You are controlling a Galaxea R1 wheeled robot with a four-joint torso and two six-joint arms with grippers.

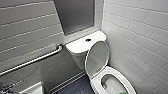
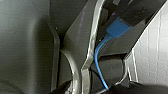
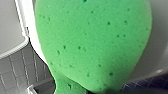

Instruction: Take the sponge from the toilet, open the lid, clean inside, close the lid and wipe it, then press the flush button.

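One sponge (image 3: 92, 45) is sitting pinched in the right end effector (image 3: 72, 88), hanging over the toilet's (image 1: 97, 78) front rim. The lid (image 1: 97, 58) is leaning upright against the tank (image 1: 80, 45), and a grab bar (image 1: 32, 61) is crossing the left wall.

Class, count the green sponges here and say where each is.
1. The sponge is close before the right wrist camera, at the toilet bowl's front; the head view's green sliver is likely the same.
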